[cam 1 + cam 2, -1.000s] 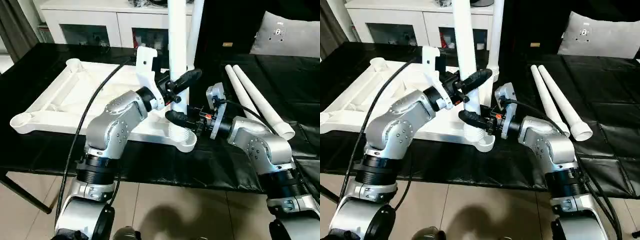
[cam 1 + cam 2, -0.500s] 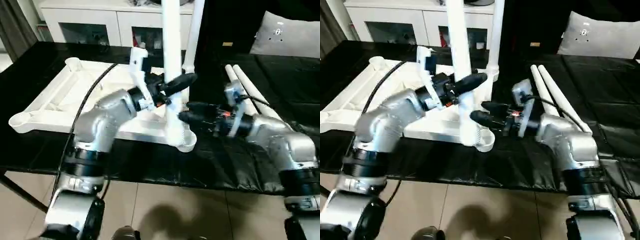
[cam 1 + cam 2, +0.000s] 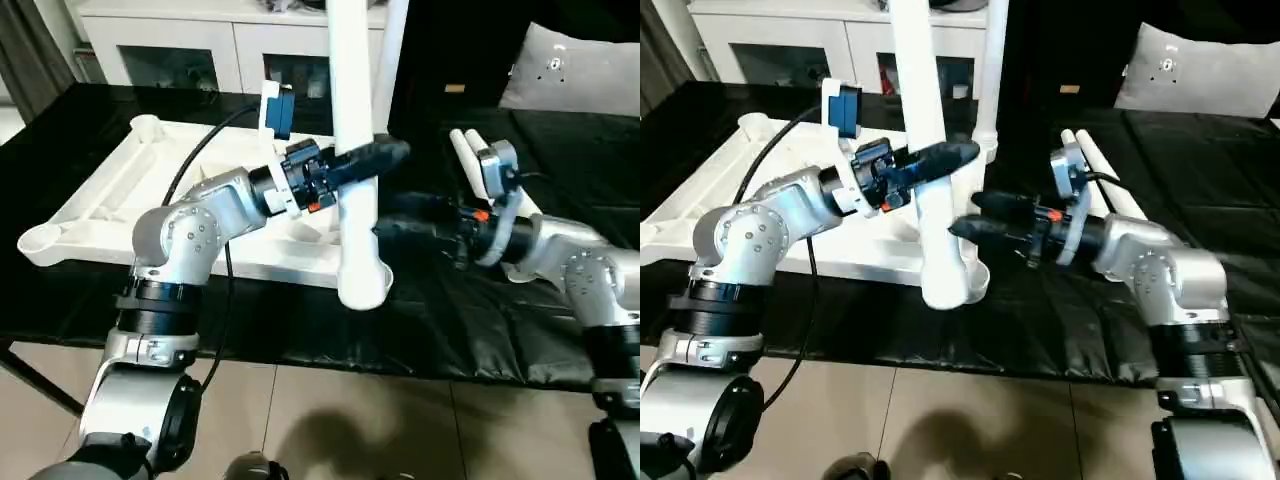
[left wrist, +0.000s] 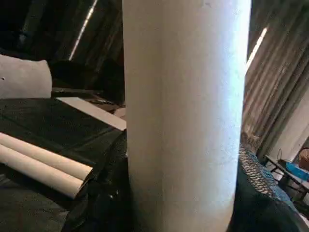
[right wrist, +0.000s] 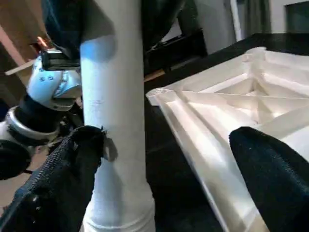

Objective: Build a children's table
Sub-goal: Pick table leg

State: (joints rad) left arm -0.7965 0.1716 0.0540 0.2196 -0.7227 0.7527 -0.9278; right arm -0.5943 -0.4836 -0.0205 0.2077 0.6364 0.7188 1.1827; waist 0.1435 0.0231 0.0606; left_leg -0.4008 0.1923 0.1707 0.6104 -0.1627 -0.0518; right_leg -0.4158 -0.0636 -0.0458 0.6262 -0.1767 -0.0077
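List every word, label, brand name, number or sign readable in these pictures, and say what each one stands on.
None: no text can be read in any view.
White table leg: plain, no print.
White tabletop: bare ribbed plastic, no print.
Two spare legs on the black cloth: no markings.
Grey cushion: a small dark mark, too small to read.
Blue part on the left wrist: no legible lettering.

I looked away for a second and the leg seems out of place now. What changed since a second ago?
The right gripper let go of the leg, opened and drew back to its side. The left gripper, still clamped on the leg, carried its lower end out of the near corner socket toward the table's front edge. The tabletop and two spare legs stayed put.
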